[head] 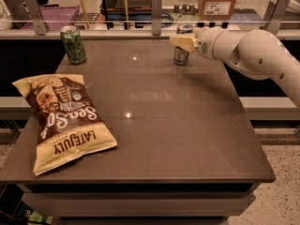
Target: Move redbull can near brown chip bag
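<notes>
Three things rest on a brown table (pixel 187 125): the brown chip bag (pixel 65 121) lying flat at the near left, a green can (pixel 73 44) upright at the far left, and the redbull can (pixel 181 56) upright near the far edge, well apart from the bag. The gripper (pixel 183 41), on a white arm (pixel 253 55) reaching in from the right, is at the redbull can's upper part; whether it grips the can cannot be told.
</notes>
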`<state>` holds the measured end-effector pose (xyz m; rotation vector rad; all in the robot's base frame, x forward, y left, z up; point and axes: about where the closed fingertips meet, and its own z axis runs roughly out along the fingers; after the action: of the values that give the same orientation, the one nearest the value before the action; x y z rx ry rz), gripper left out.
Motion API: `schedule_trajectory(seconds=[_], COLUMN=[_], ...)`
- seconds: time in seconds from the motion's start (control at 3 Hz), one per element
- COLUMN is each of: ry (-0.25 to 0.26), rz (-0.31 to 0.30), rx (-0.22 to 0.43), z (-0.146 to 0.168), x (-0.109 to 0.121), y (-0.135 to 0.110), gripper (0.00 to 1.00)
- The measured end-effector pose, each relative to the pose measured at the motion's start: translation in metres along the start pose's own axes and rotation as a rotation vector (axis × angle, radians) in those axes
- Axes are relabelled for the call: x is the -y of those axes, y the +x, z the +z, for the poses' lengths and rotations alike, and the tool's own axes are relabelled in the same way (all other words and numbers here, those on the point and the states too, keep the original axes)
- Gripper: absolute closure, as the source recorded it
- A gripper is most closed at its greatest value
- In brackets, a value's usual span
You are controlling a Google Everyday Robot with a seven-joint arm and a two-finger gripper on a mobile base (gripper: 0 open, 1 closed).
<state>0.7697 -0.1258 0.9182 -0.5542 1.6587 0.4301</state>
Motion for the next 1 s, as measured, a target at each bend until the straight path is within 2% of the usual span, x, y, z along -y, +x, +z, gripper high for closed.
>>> schedule_trajectory(seconds=[0.67, 1.0], ry=[-0.007, -0.011], rz=[0.000, 0.001], rx=[0.000, -0.001], z=[0.0034, 0.0052], x=[-0.0039, -0.0059], y=[0.0003, 0.0004], gripper=[0.87, 1.00])
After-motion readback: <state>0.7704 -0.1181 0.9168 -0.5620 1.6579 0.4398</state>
